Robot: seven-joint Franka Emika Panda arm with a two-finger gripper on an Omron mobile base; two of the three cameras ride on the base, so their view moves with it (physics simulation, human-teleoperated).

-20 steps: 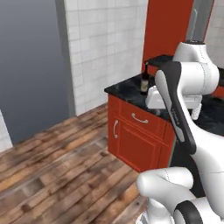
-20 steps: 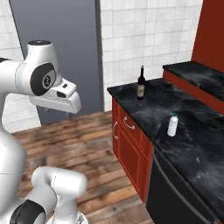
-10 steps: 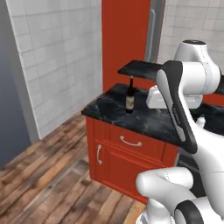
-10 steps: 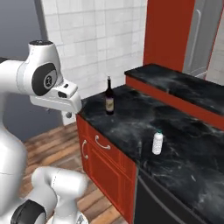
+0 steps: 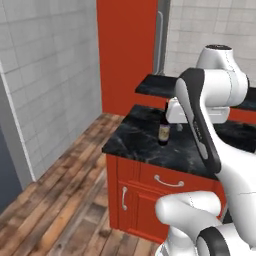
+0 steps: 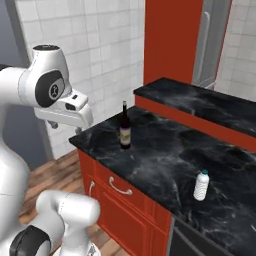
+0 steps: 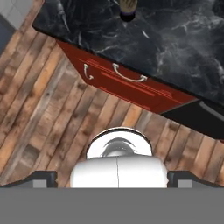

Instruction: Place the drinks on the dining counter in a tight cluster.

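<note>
- Wine bottle [image 6: 125, 131] is standing at middle left on the worktop [image 6: 165, 165].
- Water bottle [image 6: 201, 185] is standing lower right.
- Gripper [image 7: 117, 177] is holding its jaws wide apart, holding nothing.

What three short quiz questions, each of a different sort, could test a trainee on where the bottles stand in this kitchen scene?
1. True or false: the wine bottle stands upright on the lower worktop.
2. Multiple choice: where is the water bottle? A) on the raised dining counter; B) on the lower worktop, apart from the wine bottle; C) on the wooden floor.
3. Fill in: the gripper holds ____.

Key: 1 true; 2 B; 3 nothing, its fingers stand wide apart over the floor in front of the red drawers.
</note>
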